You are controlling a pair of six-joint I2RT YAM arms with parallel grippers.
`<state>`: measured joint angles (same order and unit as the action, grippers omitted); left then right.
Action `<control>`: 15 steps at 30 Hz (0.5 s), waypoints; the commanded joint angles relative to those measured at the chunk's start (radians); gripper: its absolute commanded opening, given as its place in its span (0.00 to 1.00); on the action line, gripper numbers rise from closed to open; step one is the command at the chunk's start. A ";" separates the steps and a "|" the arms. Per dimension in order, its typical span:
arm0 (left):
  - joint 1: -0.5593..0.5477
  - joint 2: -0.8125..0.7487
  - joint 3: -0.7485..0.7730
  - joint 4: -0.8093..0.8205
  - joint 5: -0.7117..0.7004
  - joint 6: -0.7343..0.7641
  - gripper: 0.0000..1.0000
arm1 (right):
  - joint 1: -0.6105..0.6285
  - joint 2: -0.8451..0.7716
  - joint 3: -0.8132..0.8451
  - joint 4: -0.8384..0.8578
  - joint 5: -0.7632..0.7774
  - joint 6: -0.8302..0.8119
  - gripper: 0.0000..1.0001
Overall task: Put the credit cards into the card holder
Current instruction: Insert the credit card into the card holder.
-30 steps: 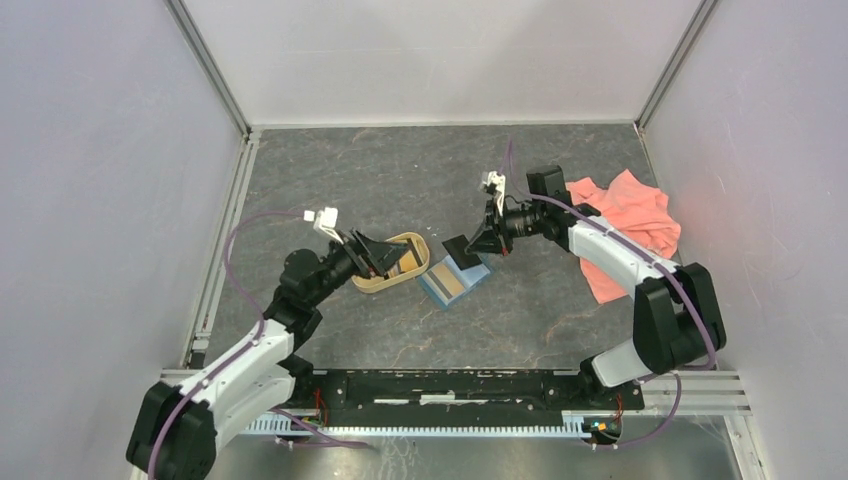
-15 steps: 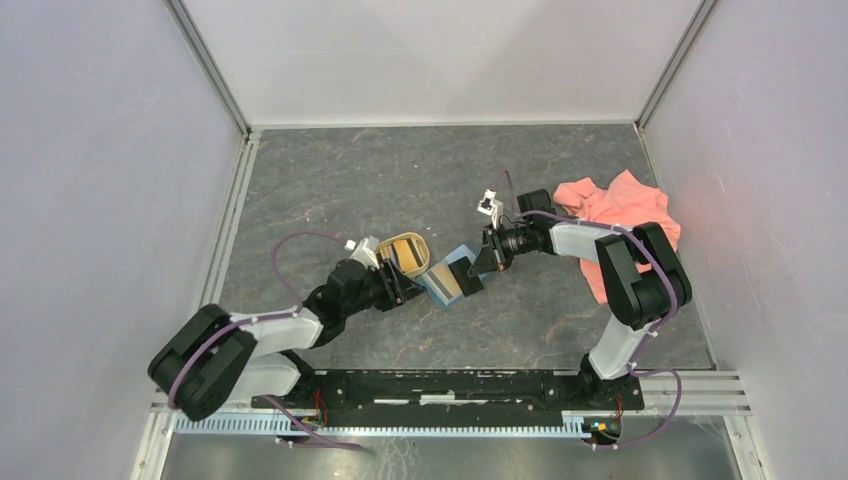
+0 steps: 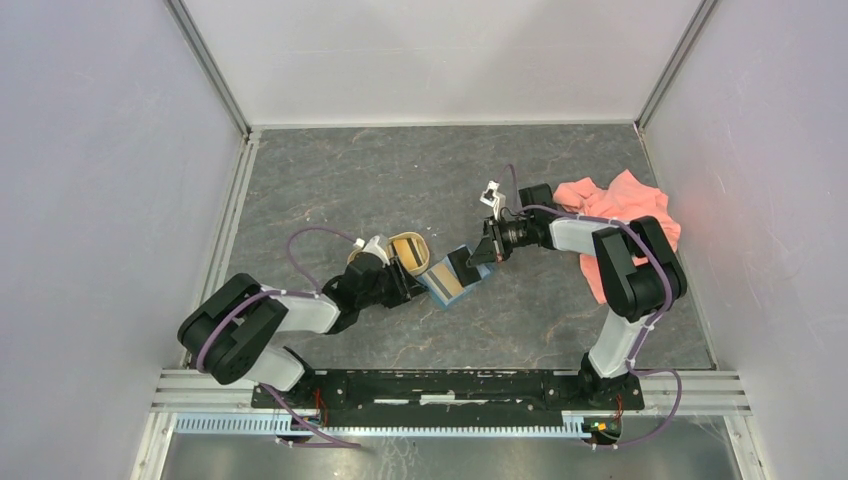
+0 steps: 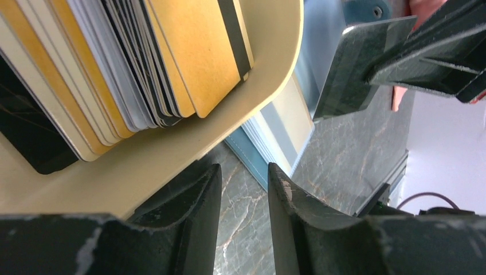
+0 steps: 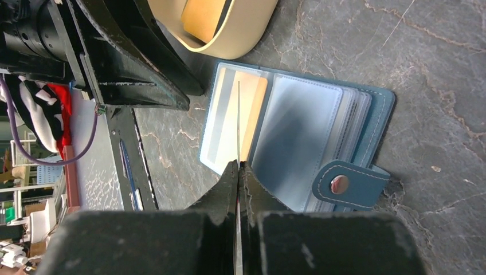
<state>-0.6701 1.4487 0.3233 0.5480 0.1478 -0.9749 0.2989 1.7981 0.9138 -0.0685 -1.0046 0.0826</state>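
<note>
The teal card holder [image 3: 447, 284] lies open on the table, a yellow-gold card [image 5: 255, 109] in its left pocket. My right gripper [image 3: 480, 254] is shut on a dark credit card [image 3: 462, 262] held just above the holder; in the right wrist view the card [image 5: 238, 123] shows edge-on over the left pocket. Several more credit cards [image 4: 143, 63], gold and dark, stand in the tan tray [image 4: 229, 123]. My left gripper [image 4: 243, 170] hangs low beside the tray's near side, open a narrow gap over bare table, with nothing between its fingers.
The tan oval tray [image 3: 405, 249] touches the card holder's left edge. A pink cloth [image 3: 625, 215] lies at the right behind my right arm. The holder's snap tab [image 5: 344, 184] sticks out on its right side.
My left arm has dropped low and brought its gripper to the tray's near side, its jaws narrowing. My right gripper has shifted slightly over the holder with the dark card.
</note>
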 commanded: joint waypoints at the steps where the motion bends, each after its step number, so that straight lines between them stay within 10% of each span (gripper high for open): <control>1: 0.001 0.027 0.037 -0.055 -0.097 -0.024 0.42 | -0.003 0.031 0.030 0.031 -0.024 0.023 0.00; 15: 0.000 0.109 0.101 -0.082 -0.063 -0.005 0.48 | -0.001 0.040 -0.009 0.017 0.097 0.081 0.00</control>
<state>-0.6701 1.5185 0.4042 0.5255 0.1085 -0.9749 0.2989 1.8473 0.9073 -0.0418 -1.0073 0.1394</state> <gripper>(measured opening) 0.471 0.006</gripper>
